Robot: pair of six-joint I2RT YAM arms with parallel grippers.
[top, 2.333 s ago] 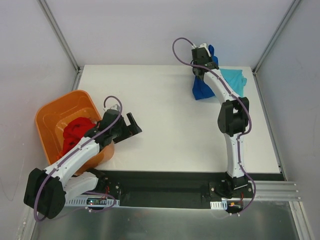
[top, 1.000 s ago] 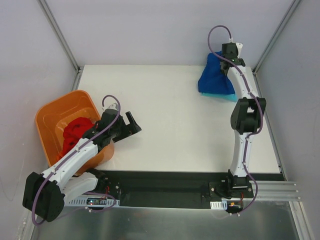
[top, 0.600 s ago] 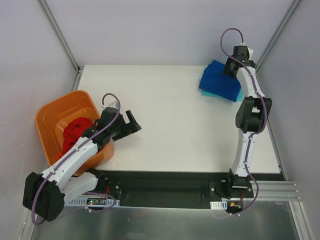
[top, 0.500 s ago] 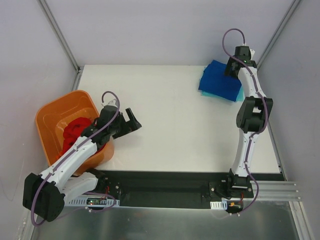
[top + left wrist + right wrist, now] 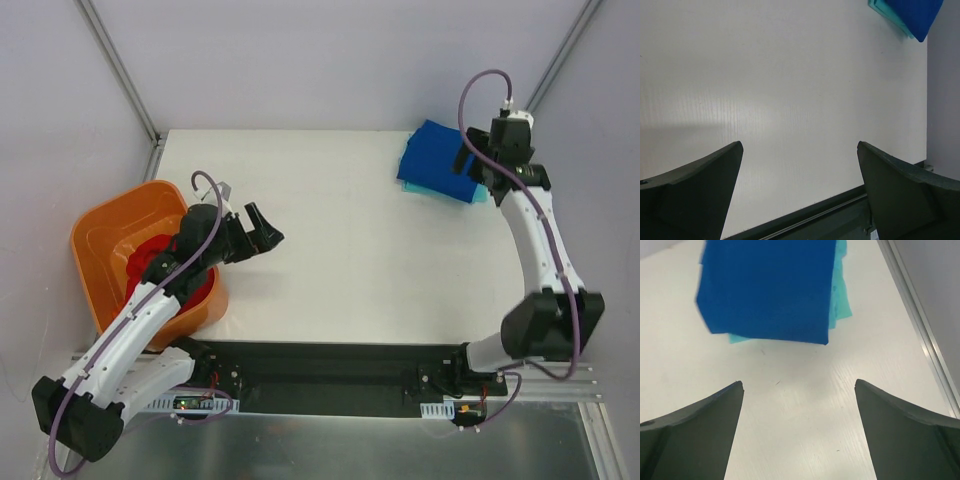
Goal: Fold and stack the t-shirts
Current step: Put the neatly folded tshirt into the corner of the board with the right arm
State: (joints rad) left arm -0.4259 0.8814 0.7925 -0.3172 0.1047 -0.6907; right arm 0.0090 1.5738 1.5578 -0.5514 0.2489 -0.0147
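- Blue shirt [image 5: 437, 160] is lying folded flat at the far right corner of the table [image 5: 350, 260]. It is resting on the teal shirt [image 5: 840, 295], whose edges are peeking out from under it.
- Those two are looking folded and stacked, so I am judging the task at about two thirds done.
- The red shirt [image 5: 150, 262] is sitting crumpled in the tub [image 5: 95, 225] at the left, not yet folded or stacked.
- The right gripper [image 5: 798, 384] is hovering just on the near side of the stack. Its jaws are spread wide and gripping nothing.
- The left gripper [image 5: 799, 145] is hanging over bare table just beside the tub, its jaws likewise apart and empty.
- Three steps are remaining: lifting the red shirt out, folding it on the table, and laying it on the blue shirt.
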